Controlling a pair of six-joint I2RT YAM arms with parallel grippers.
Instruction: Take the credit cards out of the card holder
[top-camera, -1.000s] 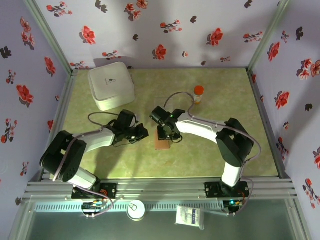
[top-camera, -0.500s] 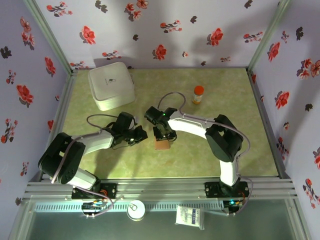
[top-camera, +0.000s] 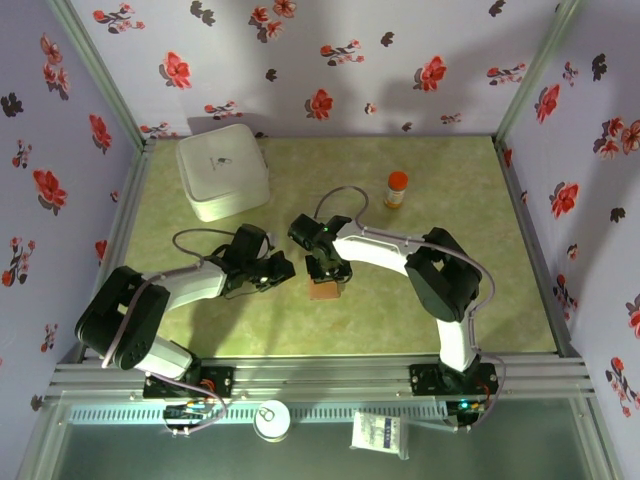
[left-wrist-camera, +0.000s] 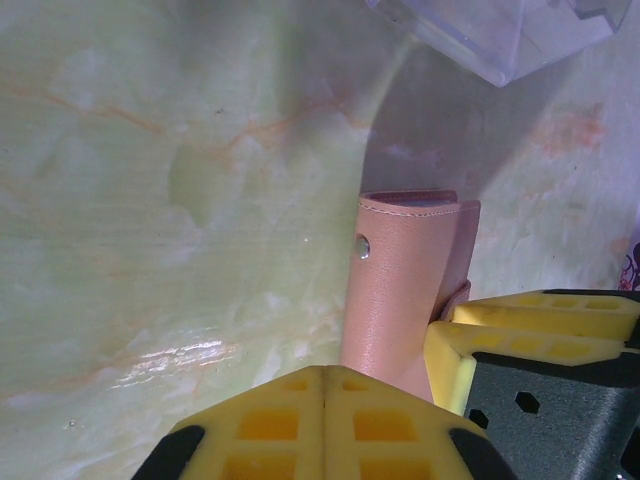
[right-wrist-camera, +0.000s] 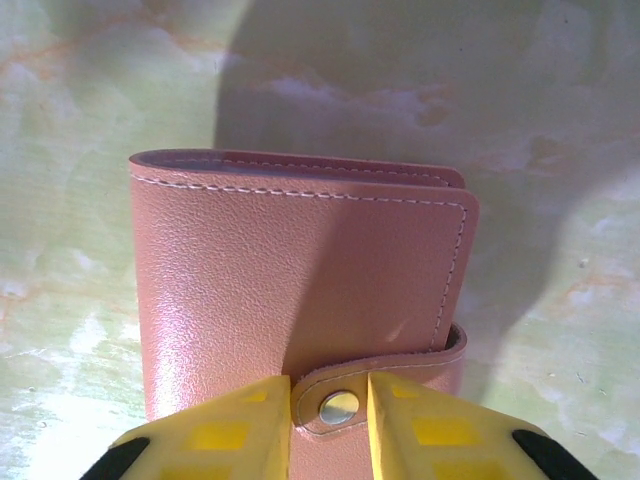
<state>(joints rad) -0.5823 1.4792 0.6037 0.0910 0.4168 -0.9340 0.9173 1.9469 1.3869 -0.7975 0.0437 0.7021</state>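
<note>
Green marbled desk (top-camera: 420, 337), near its middle: tan-brown leather card holder (right-wrist-camera: 300, 280), right end effector (right-wrist-camera: 330, 400) narrow astride its snap tab (right-wrist-camera: 340, 405), grip unclear; left end effector (left-wrist-camera: 325, 385) closed tight, just beside.

White left arm (top-camera: 195, 283) and white right arm (top-camera: 378, 248), black at the joints, trailing thin grey cables (top-camera: 345, 188); yellow waffle-patterned fingertips (right-wrist-camera: 220, 435) (dark grey housing (left-wrist-camera: 545, 420) behind).

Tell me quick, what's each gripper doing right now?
Left gripper: closed, empty, beside the card holder.
Right gripper: slightly open, straddling the card holder's snap.
</note>
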